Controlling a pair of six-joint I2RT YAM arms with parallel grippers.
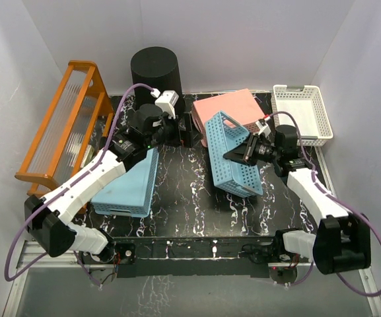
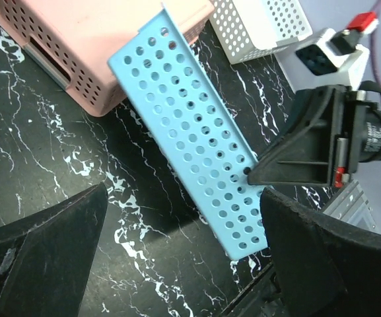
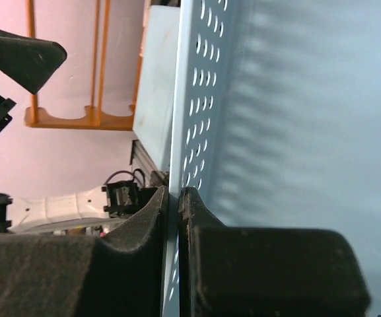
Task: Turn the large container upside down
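The tall black ribbed plastic bucket point(image 1: 156, 69) stands on end at 11 o'clock from the nearer left hand point(image 1: 182, 129), which is wide open and empty. The right hand point(image 1: 238, 153) pinches a blue perforated basket point(image 1: 230, 175).

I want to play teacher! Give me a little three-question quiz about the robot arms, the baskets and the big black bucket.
1. True or false: the right gripper pinches a wall of the tilted blue perforated plastic basket.
2. Fill in: the left gripper has its jaws ___.
3. What touches the big black round ribbed plastic bucket? A) left gripper B) right gripper C) neither gripper

Key: 1 true; 2 open; 3 C.
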